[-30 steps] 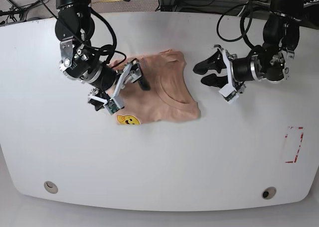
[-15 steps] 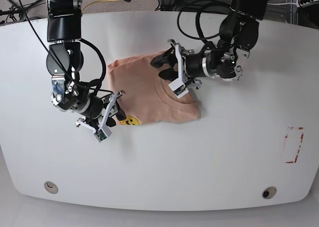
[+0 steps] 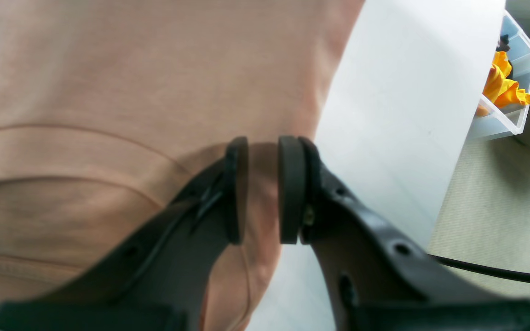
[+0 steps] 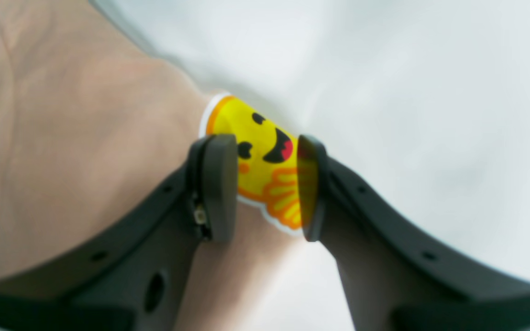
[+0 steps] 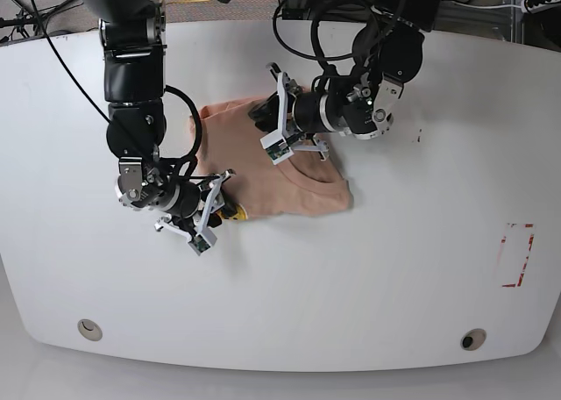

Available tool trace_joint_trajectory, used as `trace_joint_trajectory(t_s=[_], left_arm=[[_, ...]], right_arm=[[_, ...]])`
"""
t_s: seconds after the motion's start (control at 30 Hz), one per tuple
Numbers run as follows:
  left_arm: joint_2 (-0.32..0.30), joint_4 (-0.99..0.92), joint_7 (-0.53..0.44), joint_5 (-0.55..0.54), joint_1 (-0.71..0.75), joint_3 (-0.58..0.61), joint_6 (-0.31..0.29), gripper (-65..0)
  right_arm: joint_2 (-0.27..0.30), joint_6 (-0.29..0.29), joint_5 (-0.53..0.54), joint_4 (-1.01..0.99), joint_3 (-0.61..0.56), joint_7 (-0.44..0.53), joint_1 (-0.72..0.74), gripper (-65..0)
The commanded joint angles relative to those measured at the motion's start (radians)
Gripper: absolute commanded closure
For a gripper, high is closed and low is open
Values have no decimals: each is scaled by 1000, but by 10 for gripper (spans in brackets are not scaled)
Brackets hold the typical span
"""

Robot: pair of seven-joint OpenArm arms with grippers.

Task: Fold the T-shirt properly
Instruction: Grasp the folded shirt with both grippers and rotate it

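The peach-pink T-shirt (image 5: 263,167) lies folded in a compact bundle on the white table (image 5: 368,277). Its yellow cartoon-face patch (image 4: 265,156) sits at the front left edge. My right gripper (image 4: 261,184) has its pads on either side of the patch, still partly open at that shirt edge; it also shows in the base view (image 5: 216,210). My left gripper (image 3: 263,188) is at the shirt's far edge near the collar seam (image 3: 76,135), with its pads nearly together and the cloth (image 3: 154,69) flat below them. It also shows in the base view (image 5: 272,128).
A clear plastic bin (image 3: 509,82) holding something yellow-orange stands off the table's edge, beside the floor. A red dashed rectangle (image 5: 517,255) is marked at the table's right. Two round holes (image 5: 88,329) (image 5: 472,339) sit near the front edge.
My left gripper moved left along the shirt's far edge and closed. My right gripper moved right onto the patch and partly closed. The shirt has bunched slightly.
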Motion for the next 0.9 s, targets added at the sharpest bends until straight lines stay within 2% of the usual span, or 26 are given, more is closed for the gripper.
trace_joint_trajectory(t_s=[0.0, 0.13, 0.33, 0.67, 0.77, 0.87], left_arm=[[6, -5, -20, 2, -13, 0, -5, -89], [-3, -45, -20, 2, -15, 0, -8, -89], [-65, -131, -20, 4, -47, 1, -9, -89], [-169, -280, -20, 4, -171, 3, -11, -92], [-203, -323, -20, 4, -214, 3, -49, -93], [-224, -378, -20, 4, -279, 4, -54, -93]], right_arm=[[1, 7, -25, -40, 4, 73, 30, -201], [16, 7, -43, -82, 7, 113, 24, -195], [53, 8, -42, -55, 10, 119, -26, -100], [67, 7, -42, 140, 11, 78, -205, -95], [64, 2, -42, 195, 13, 76, -268, -95], [58, -1, -42, 237, 13, 76, -320, -95]])
